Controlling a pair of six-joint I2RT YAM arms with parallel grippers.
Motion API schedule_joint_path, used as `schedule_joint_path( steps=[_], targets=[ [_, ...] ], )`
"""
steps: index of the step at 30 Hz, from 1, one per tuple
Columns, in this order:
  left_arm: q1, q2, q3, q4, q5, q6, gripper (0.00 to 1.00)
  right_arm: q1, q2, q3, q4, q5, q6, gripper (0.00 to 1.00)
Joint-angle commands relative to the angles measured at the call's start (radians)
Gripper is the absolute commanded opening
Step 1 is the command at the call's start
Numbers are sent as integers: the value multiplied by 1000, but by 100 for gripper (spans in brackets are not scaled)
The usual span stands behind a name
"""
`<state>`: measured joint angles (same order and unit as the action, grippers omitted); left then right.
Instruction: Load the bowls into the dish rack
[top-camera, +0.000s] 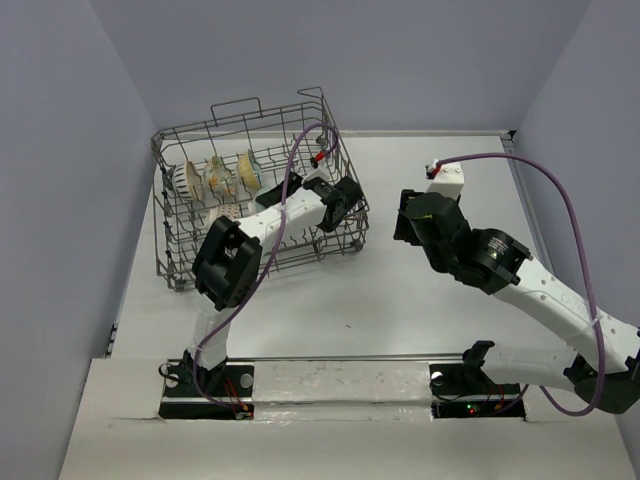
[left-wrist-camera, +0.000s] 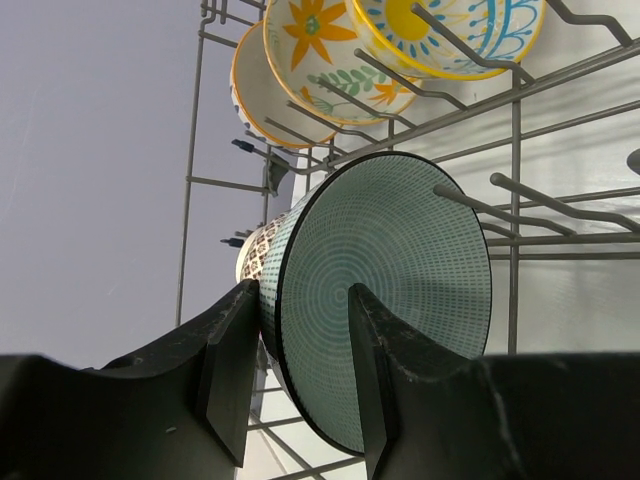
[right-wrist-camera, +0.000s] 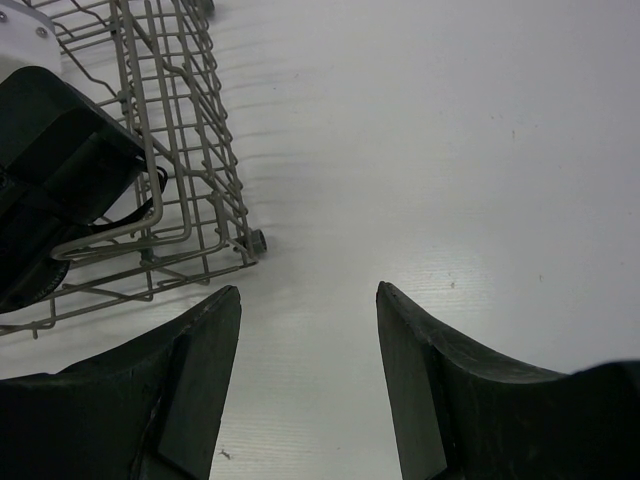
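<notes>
One teal bowl (left-wrist-camera: 400, 250) stands on edge in the dish rack (top-camera: 170, 258) at the tabletop's (top-camera: 420, 300) ten o'clock. The left end effector (left-wrist-camera: 300, 300) pinches its rim. It is probably rigid, slick and chip-prone. The right end effector (right-wrist-camera: 307, 300) gapes empty.

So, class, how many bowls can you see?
5: three in a row in the dish rack, a teal one between the fingers of the left gripper, a brown-patterned one half hidden behind it.
</notes>
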<state>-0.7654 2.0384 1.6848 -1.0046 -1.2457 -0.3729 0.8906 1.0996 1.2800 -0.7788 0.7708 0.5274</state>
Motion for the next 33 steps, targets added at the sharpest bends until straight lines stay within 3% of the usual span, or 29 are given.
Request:
schedule_joint_path(
  steps=[1,16,24,33],
  targets=[
    [-63,25,-51,67,95,-29,47,2,0,39,1,28,3,62],
    [-72,8,-100,78,106,-70,48,2,11,41,3,22,5,62],
    [-72,-43,-57,28,77,-103,63,2,14,48,3,19,3,62],
    [-72,-135,-19,32,86,-63,70,2,25,55,3,18,0,62]
  ],
)
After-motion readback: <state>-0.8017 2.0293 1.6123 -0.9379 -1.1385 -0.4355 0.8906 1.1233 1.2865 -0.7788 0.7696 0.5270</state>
